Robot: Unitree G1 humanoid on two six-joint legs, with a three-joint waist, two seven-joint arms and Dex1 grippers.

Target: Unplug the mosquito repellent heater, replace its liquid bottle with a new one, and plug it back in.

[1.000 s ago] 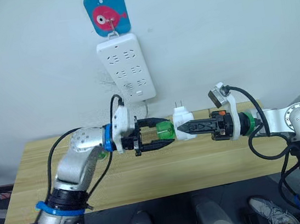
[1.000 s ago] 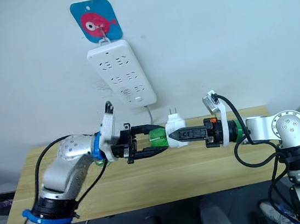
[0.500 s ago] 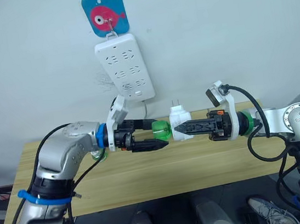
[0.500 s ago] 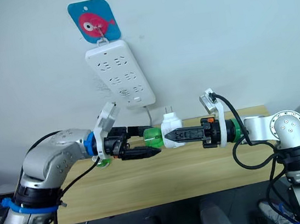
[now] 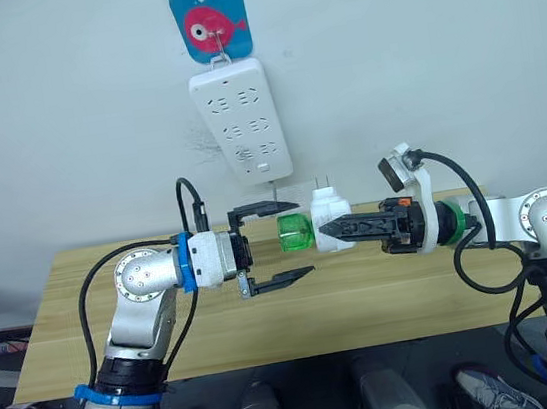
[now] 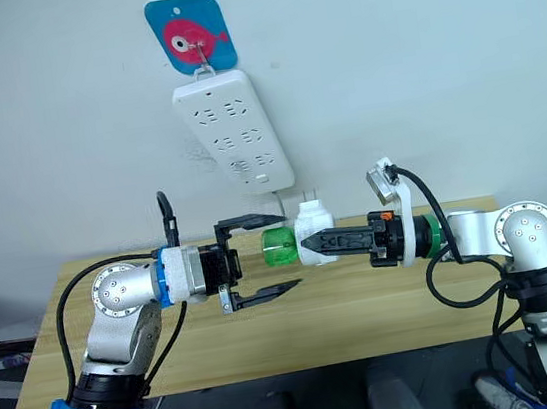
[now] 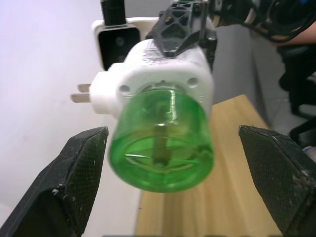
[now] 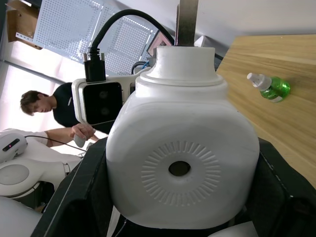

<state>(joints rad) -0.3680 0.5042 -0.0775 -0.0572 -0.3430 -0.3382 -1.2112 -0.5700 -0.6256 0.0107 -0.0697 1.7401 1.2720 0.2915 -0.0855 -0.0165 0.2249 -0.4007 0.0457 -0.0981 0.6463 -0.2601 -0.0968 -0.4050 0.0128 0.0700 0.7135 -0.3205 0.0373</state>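
Above the wooden worktop (image 5: 268, 316), the right tool (image 5: 325, 229) clamps the mosquito repellent heater (image 5: 331, 219); the left tool (image 5: 293, 239) gapes wide around its green bottle (image 5: 295, 232).

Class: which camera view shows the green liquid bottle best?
The left wrist view: the green liquid bottle sits large, end-on, between the open left hand fingers. Both eye views show it small, side-on. The right wrist view shows the heater instead.

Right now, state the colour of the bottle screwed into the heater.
Translucent green bottle; clearest in the left wrist view.
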